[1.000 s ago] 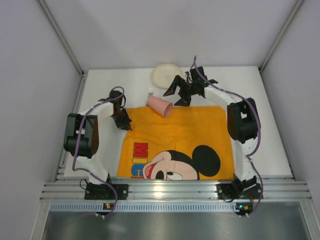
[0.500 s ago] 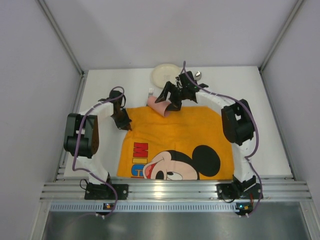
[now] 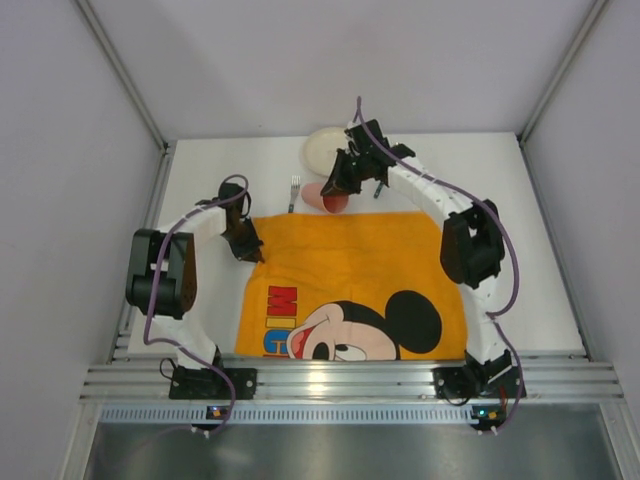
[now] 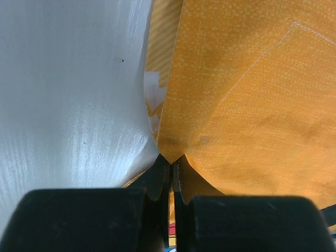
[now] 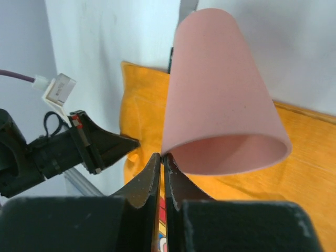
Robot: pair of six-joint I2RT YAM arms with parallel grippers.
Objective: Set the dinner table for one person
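One white tabletop (image 3: pixel 200 170) ahead of the arm bases, bearing one orange placemat (image 3: pixel 350 260), one fork (image 3: pixel 294 190) and one plate (image 3: pixel 320 150); one pink cup (image 5: pixel 220 94); two tools.
Left tool (image 4: pixel 172 167) clamped shut on the placemat's left edge. Right tool (image 5: pixel 162 160) pinches the cup's rim, just past the placemat's far edge, beside the fork. Plate partly hidden behind right arm.
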